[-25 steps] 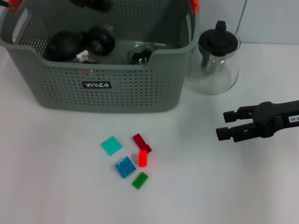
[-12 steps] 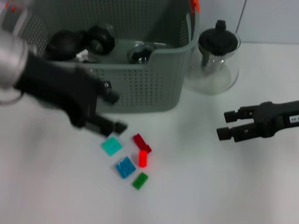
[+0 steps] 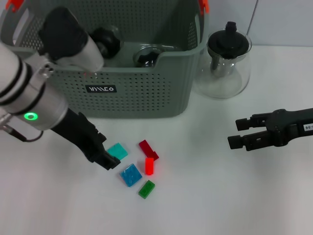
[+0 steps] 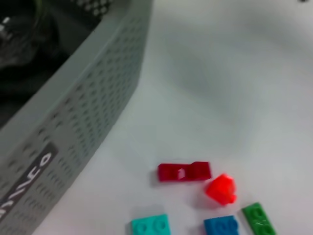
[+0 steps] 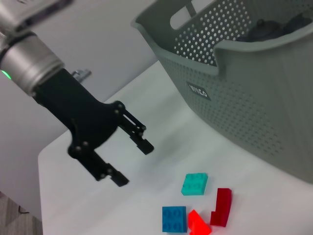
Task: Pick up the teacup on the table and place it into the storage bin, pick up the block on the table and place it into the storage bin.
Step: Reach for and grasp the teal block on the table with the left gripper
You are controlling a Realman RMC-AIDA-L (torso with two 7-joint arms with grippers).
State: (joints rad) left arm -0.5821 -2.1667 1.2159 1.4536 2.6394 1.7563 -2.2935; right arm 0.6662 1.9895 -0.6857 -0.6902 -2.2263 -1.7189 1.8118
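Teal block (image 3: 118,151) just beside left hand (image 3: 105,157), fingers spread, empty; right hand (image 3: 235,132) parked open.

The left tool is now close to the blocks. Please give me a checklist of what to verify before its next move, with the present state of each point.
1. Left tool is open: ok, the two fingers stand apart in the right wrist view.
2. Left tool is near a block: ok, it is beside the teal block, not yet around it.
3. Blocks lie free: partly ok. The teal block is apart; the dark red block and bright red block are very close, contact cannot tell.
4. Storage bin has an open top: ok, though dark items already lie inside.
5. Right tool is out of the way: ok, off to the right, empty and open.
6. Glass teapot is away from the path: ok, beside the bin's right end.
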